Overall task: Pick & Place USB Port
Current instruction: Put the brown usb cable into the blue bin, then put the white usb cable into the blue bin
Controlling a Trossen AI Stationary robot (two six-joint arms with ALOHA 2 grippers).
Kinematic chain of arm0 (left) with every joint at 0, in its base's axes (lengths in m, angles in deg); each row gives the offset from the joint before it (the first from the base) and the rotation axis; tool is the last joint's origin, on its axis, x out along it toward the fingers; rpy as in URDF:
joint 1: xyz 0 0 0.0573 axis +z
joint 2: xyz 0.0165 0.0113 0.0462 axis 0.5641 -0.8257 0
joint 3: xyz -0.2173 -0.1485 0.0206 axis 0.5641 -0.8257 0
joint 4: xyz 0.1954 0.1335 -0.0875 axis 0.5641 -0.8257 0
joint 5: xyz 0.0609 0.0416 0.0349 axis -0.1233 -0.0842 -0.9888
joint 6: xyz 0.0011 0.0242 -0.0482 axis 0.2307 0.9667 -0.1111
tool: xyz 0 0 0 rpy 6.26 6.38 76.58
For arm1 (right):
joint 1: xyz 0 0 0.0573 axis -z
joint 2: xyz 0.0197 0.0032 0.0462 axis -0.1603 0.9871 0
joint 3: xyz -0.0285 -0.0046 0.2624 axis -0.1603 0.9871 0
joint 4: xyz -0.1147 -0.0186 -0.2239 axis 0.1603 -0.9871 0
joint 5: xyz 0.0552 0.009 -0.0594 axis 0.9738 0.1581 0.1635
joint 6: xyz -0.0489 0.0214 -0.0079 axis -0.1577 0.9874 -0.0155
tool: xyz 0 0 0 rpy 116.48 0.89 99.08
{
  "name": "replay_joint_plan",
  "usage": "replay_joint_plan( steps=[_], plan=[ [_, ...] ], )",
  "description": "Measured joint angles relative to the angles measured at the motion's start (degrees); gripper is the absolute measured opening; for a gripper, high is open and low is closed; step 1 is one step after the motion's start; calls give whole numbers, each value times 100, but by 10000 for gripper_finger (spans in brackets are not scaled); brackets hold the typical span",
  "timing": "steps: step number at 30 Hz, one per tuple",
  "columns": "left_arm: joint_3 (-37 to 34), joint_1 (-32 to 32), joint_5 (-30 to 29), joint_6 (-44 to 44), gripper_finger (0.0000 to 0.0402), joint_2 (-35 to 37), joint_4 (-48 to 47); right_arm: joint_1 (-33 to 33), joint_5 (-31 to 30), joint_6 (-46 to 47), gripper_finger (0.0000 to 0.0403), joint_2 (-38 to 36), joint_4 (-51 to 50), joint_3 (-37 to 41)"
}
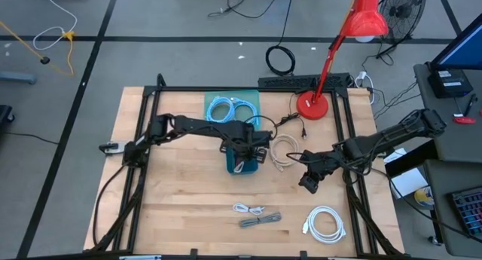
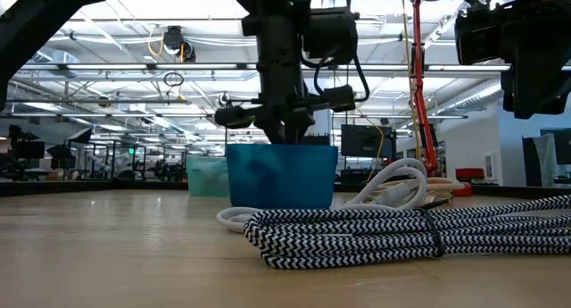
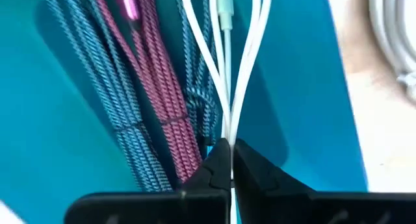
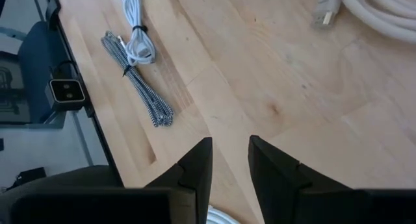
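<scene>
My left gripper (image 3: 231, 149) is above the dark blue bin (image 1: 254, 168), pointing down into it and shut on a thin white cable (image 3: 229, 68). Blue and maroon braided cables (image 3: 153, 100) lie inside that bin. My right gripper (image 4: 231, 143) hovers open over bare table right of the bin (image 1: 310, 181), touching nothing. A black-and-white braided cable (image 4: 138, 81) and a small white cable (image 4: 135, 29) lie bundled on the table near its front edge. A light teal bin (image 1: 248, 102) behind holds a pale blue cable coil (image 1: 230, 109). My left gripper pinches the white cable between its two fingers at a spot where several strands run together (image 3: 231, 130). The fingers come from above, pointing down. The cable's loops (image 3: 247, 49) hang below the fingers into the blue bin.
A cream cable coil (image 1: 285, 151) lies right of the blue bin, and a thick white coil (image 1: 325, 222) lies by the table's near right corner. A red desk lamp (image 1: 312, 102) stands at the far right. Black frame rails (image 1: 139, 185) run along the sides.
</scene>
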Motion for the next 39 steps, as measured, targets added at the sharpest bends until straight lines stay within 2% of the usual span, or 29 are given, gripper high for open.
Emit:
replay_joint_plan(
  steps=[8,15,22,33,39],
  plan=[
    [2,156,-122,-34,0,109,27,-35,-4,26,90,0,2,0],
    [2,197,71,10,16,108,50,-35,-7,26,90,0,2,0],
    [2,271,-25,355,55,228,38,-35,-9,26,90,0,4,0],
    [37,307,67,875,155,536,25,-37,-8,90,90,2,89,0],
    [37,59,133,1716,169,1195,232,-37,2,90,90,0,91,2]
  ],
)
